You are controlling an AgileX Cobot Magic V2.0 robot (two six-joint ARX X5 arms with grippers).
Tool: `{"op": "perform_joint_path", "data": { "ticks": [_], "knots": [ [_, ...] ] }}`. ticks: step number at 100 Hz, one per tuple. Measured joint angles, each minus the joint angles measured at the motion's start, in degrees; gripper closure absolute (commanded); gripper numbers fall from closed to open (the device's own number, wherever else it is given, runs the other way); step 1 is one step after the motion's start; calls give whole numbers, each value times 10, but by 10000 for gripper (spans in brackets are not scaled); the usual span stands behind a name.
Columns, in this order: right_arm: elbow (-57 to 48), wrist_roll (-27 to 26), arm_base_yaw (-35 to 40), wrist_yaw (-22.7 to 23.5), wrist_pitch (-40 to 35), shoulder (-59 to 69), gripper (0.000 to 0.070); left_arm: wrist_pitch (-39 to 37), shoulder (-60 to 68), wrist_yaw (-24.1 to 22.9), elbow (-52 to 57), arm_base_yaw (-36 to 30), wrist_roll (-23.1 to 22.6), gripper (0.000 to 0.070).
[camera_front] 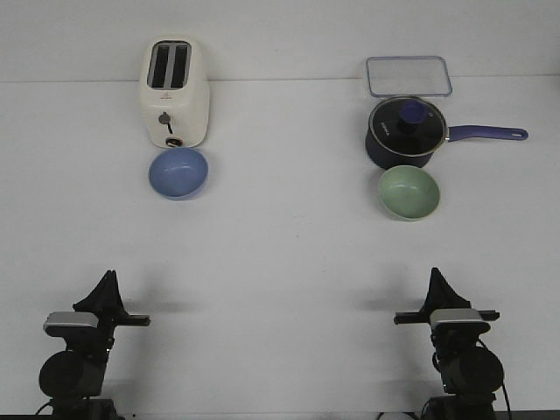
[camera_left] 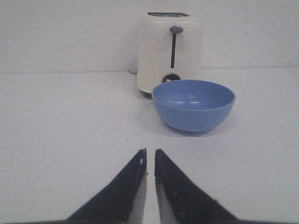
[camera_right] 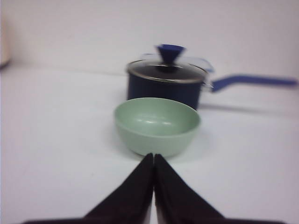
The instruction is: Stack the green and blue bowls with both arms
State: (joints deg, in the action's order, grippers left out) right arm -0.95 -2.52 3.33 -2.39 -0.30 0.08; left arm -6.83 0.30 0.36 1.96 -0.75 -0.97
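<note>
The periwinkle blue bowl sits upright and empty on the white table, just in front of a toaster; it also shows in the left wrist view. The pale green bowl sits upright and empty in front of a saucepan; it also shows in the right wrist view. My left gripper is low at the near left, well short of the blue bowl, empty, with only a narrow slit between its tips. My right gripper is at the near right, short of the green bowl, shut and empty.
A cream toaster stands right behind the blue bowl. A dark blue lidded saucepan stands right behind the green bowl, handle pointing right. A clear flat container lies behind the pan. The two bowls are far apart.
</note>
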Motion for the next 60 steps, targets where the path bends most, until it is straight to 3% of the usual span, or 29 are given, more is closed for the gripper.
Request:
{"op": "perform_joint_path", "data": {
  "ticks": [17, 41, 47, 60],
  "knots": [
    [-53, -99, 0, -24, -47, 34, 700, 0, 0, 0, 0, 0, 0, 685],
    [-208, -144, -20, -57, -112, 233, 693, 0, 0, 0, 0, 0, 0, 685],
    [-256, -145, -35, -48, -134, 302, 613, 0, 0, 0, 0, 0, 0, 685],
    [-360, -144, -67, -1, -154, 456, 330, 0, 0, 0, 0, 0, 0, 685]
  ]
}}
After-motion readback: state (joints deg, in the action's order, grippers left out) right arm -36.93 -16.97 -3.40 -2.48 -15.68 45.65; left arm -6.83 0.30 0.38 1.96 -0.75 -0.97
